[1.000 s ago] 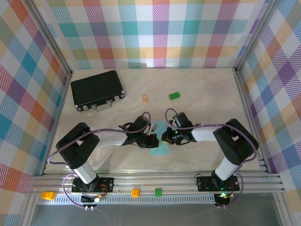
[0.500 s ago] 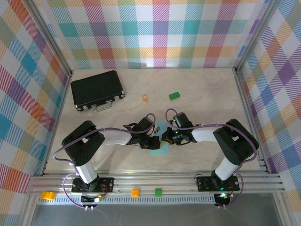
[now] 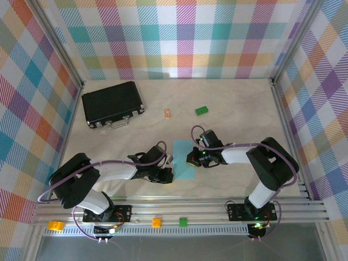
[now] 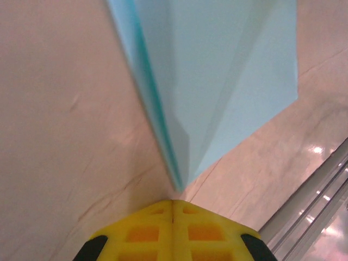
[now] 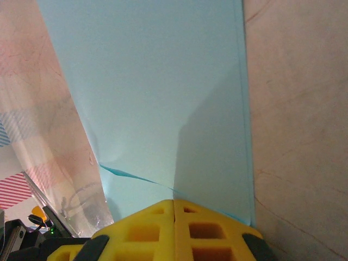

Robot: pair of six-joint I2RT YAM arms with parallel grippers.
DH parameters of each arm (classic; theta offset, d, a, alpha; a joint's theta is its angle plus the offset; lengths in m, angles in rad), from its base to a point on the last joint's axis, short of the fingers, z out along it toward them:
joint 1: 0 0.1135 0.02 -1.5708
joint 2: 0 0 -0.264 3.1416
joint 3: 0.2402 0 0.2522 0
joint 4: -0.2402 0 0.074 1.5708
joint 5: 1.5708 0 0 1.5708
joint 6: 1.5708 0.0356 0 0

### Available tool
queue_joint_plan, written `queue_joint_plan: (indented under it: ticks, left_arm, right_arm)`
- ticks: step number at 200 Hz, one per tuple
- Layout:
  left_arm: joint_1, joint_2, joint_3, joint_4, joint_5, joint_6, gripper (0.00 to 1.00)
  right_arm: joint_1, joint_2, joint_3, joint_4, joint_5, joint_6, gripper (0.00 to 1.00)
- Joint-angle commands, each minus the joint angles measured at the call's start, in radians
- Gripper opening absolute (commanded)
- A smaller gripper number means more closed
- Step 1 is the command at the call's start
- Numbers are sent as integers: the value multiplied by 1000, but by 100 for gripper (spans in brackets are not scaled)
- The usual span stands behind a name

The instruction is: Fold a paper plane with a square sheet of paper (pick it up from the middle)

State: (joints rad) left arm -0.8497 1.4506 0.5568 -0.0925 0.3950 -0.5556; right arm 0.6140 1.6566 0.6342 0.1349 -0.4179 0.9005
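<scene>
Against the right long edge of the sheet of paper (image 3: 184,155) sits the right end effector (image 3: 191,158), closed; the left end effector (image 3: 168,175), closed and empty, lies just off its near corner.

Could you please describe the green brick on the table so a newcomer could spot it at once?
Find the black case at the far left of the table. Move right from it, past a small orange piece, to the green brick. It is bright green, slightly bigger than the orange piece and much smaller than the case.
</scene>
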Motion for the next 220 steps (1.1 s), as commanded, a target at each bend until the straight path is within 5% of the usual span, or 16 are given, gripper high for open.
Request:
queue_joint_plan:
  ticks: [1,44,76,143,220]
  left_arm:
    - [-8,-80,-17,-110,-60,16,2]
    - [5,-235,-4,-166,-206,-32,0]
    - [31,-248,19,-84,-172,-55,1]
    - [37,-11,185,66,-12,-30,3]
    - [37,218,260,11,-111,31,0]
  right_arm:
    - [-3,45,-19,-58,51,2,0]
    - [-3,-39,39,-4,-66,-34,8]
    - [-4,-140,59,-106,-5,-53,17]
    - [-4,-318,-89,-204,47,33,28]
    - [17,-320,-138,-211,-38,103,35]
